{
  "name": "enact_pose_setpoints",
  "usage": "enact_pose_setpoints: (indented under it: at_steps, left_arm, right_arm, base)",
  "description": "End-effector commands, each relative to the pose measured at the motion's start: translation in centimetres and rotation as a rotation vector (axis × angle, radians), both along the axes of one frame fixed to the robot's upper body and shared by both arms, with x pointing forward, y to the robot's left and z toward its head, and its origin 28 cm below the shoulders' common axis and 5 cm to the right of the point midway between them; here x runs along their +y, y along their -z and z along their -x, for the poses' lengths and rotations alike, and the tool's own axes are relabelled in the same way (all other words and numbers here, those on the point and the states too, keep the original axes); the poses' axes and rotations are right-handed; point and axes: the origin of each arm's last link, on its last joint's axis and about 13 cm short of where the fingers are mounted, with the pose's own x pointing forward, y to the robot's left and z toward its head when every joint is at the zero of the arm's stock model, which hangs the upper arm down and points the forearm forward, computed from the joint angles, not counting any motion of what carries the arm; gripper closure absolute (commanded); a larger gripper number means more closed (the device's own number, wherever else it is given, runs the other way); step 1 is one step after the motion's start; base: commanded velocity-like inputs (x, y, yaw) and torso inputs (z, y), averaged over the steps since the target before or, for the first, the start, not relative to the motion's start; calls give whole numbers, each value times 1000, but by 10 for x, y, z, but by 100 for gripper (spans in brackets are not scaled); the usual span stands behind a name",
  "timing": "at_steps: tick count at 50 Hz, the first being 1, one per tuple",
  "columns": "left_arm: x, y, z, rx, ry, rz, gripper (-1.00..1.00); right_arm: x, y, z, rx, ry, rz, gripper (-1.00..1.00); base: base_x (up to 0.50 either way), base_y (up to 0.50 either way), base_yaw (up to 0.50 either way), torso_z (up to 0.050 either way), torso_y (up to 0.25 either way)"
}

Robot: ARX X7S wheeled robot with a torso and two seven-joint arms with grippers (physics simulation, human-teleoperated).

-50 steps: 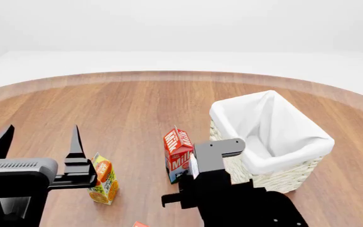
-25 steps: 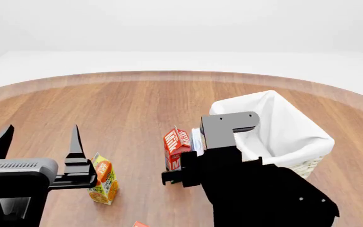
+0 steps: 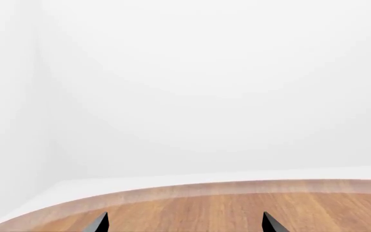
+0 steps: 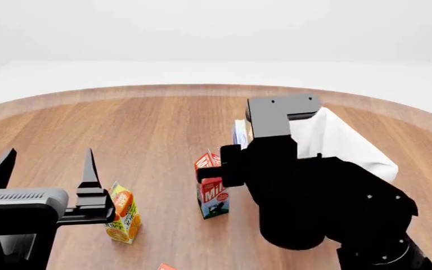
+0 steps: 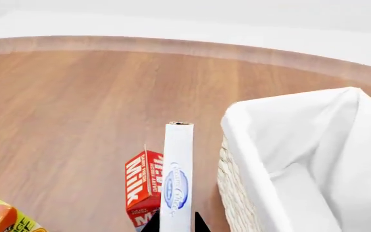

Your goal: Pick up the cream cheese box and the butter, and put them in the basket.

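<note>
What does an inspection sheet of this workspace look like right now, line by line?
Surface: round wooden table, bare wood over most of it.
Job's things: cream cheese box held edge-on above the table, just outside the basket rim; butter only a red corner at the head view's lower edge.
Clutter: milk carton upright beside the basket; orange juice carton upright near the left arm.
End effectors: right end effector shut on the cream cheese box, not yet over the liner; left end effector open and empty.
Cables: nothing seen.
Surroundings: plain white floor and walls.
</note>
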Motion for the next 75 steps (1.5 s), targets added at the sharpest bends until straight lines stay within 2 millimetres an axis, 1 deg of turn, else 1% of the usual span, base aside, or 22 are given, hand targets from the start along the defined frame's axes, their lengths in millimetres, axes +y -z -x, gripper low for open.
enact_pose_setpoints:
  at_steps: [1,15,26,34,39,51,62,75]
  left_arm:
    - [0,0,0,1,-3,1,-100]
    - [0,1,0,3,-2,-1,-100]
    - [-1,1,-1,5,1,-4,-100]
    - [-2,1,-1,6,2,-5,-100]
    - [-2,1,-1,6,2,-6,-100]
    - [-1,1,0,5,1,-4,-100]
    - [-1,1,-1,6,2,-6,-100]
    - [-2,2,-1,7,3,-7,-100]
  right_arm:
    - [-7,-20,-15,-44,46,10,100]
    - [-20,-42,-29,-81,108,9,100]
    - [-29,-49,-39,-93,156,13,100]
    - [-36,-46,-50,-82,200,34,100]
    - [-40,-41,-59,-42,231,47,100]
    - [-45,-34,-71,16,300,79,100]
    - [-48,-36,-73,47,352,67,100]
    - [-50,-34,-78,87,404,54,100]
  base:
    - [0,0,0,0,0]
    - [0,0,0,0,1]
    - [0,0,0,0,0]
    - [0,0,0,0,1]
    - [0,0,0,0,0]
    - [0,0,0,0,1]
    - [0,0,0,0,1]
    - [0,0,0,0,1]
